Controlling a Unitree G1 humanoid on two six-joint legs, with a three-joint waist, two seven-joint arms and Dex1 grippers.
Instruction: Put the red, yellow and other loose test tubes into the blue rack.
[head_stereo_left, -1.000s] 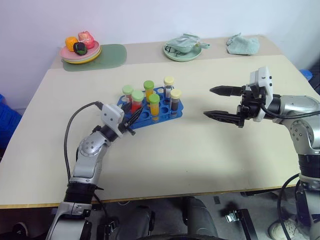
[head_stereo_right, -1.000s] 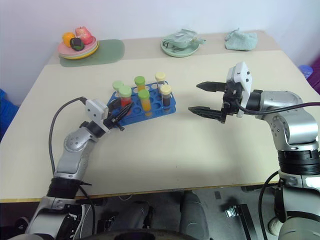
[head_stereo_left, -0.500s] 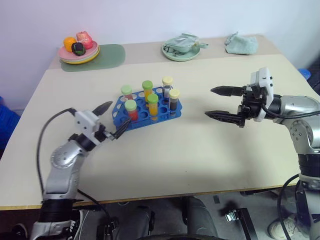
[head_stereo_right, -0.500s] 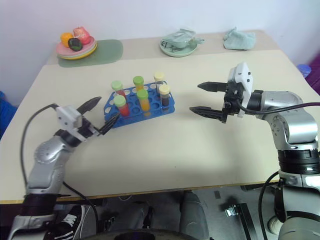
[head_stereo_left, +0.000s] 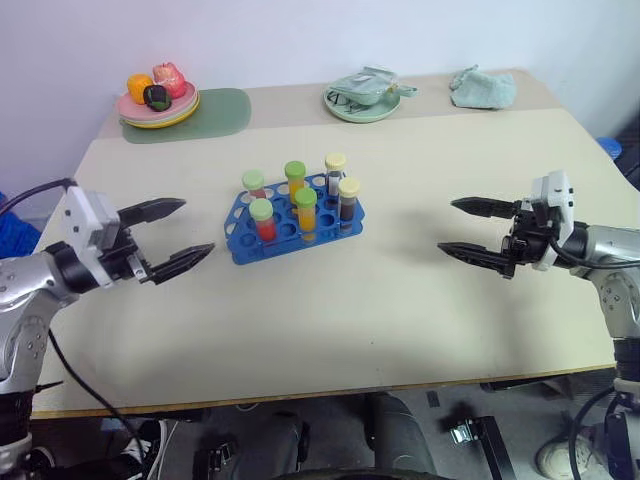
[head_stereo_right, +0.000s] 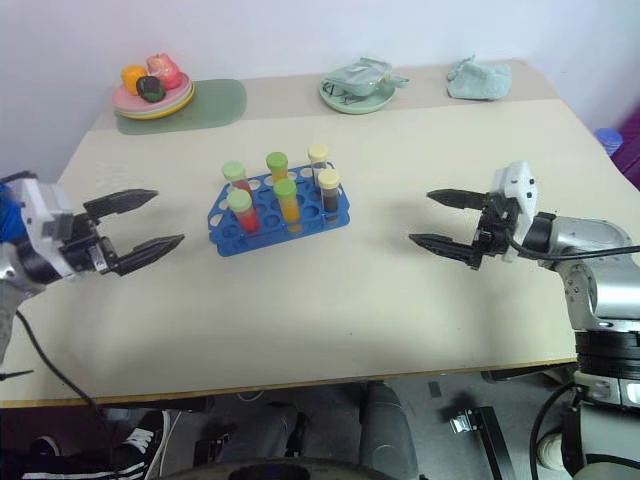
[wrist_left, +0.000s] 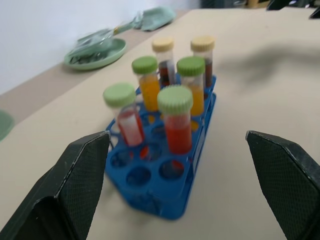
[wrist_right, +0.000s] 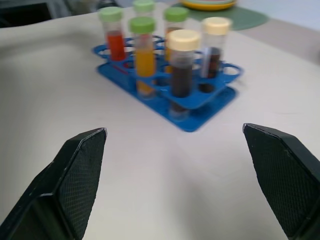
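Centre of the frame, a little left of middle, the blue rack (head_stereo_left: 297, 212) stands on the table (head_stereo_left: 400, 290) with six capped test tubes upright in it: two red (head_stereo_left: 262, 217), two orange-yellow (head_stereo_left: 306, 211) and two dark ones (head_stereo_left: 348, 198); I can't spot a loose tube anywhere on the tabletop, so the job looks finished. The risk now is a careless sweep: either arm swinging back inward could clip the tall tubes and tip the light rack over, since nothing anchors it. At the left edge, the left gripper (head_stereo_left: 172, 237) points level toward the rack with its black fingers spread wide, holding nothing, well apart from the rack. At the right of the frame, the right gripper (head_stereo_left: 472, 228) mirrors it, aimed inward, jaws wide and empty too.
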